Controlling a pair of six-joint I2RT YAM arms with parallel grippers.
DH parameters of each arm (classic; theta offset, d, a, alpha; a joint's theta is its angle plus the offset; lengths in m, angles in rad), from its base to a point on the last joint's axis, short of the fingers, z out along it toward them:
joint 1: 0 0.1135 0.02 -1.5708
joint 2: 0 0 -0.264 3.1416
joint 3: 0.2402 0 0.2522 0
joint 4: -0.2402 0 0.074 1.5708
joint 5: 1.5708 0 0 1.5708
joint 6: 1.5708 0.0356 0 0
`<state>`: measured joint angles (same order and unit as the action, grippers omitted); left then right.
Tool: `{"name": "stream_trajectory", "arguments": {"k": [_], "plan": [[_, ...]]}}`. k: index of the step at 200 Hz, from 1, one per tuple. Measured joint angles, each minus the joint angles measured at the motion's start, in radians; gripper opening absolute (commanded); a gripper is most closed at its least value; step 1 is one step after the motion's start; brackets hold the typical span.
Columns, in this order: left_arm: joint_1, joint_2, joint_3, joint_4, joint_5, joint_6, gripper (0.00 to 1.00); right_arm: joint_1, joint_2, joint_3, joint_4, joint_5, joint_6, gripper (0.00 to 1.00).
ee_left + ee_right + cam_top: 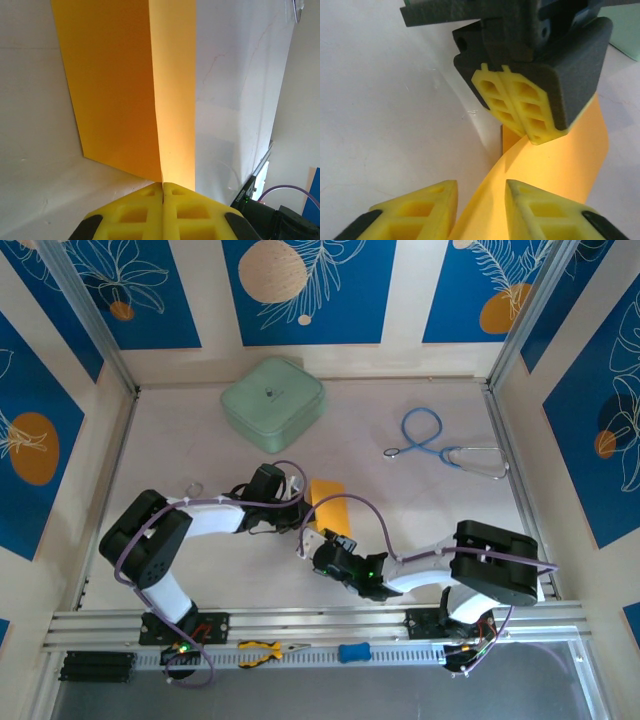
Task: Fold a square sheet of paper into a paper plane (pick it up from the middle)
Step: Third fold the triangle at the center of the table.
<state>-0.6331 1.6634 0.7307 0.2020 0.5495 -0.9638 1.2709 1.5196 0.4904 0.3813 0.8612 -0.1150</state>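
The left gripper [163,186] is clamping fully shut on the sheet of paper [115,90]; the right gripper [481,192] is straddling it, jaws partly apart.

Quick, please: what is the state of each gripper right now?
Left gripper: closed, holding the sheet of paper.
Right gripper: open, one finger on each side of the paper, not gripping it yet.

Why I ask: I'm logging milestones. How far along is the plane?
Done: the square sheet of paper has one crease, pinched by the shut left gripper. In hand: the right gripper straddles it, jaws open. Left: further folds; no dart yet.
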Motion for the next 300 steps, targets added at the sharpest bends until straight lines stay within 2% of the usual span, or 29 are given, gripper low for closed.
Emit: {"name": "stream_trajectory", "arguments": {"k": [28,75,165,178,197,208,230,251,277,300], "plan": [[0.0,0.0,0.0,0.0,0.0,0.0,0.0,0.0,-0.006,0.0,-0.019,-0.001,0.019,0.24],[0.0,0.0,0.0,0.0,0.0,0.0,0.0,0.0,-0.006,0.0,-0.042,-0.001,0.039,0.22],[0.001,0.0,0.0,0.0,0.0,0.0,0.01,-0.017,-0.035,0.0,-0.068,-0.023,0.081,0.1],[0.001,0.0,0.0,0.0,0.0,0.0,0.04,-0.025,-0.049,0.0,-0.076,-0.032,0.096,0.08],[0.001,0.0,0.0,-0.003,-0.001,0.003,0.16,-0.039,-0.066,-0.002,-0.085,-0.054,0.116,0.06],[0.001,-0.005,0.0,-0.015,-0.006,0.006,0.27,-0.048,-0.074,-0.002,-0.089,-0.073,0.129,0.06],[0.001,-0.041,0.003,-0.074,-0.024,0.035,0.4,-0.084,-0.095,-0.003,-0.111,-0.154,0.172,0.04],[0.003,-0.101,0.036,-0.187,-0.066,0.085,0.51,-0.163,-0.129,-0.006,-0.143,-0.292,0.249,0.03],[0.01,-0.166,0.098,-0.296,-0.123,0.146,0.52,-0.277,-0.17,-0.013,-0.158,-0.474,0.35,0.03],[0.016,-0.192,0.127,-0.349,-0.148,0.185,0.49,-0.365,-0.183,-0.013,-0.162,-0.651,0.433,0.02]]}}
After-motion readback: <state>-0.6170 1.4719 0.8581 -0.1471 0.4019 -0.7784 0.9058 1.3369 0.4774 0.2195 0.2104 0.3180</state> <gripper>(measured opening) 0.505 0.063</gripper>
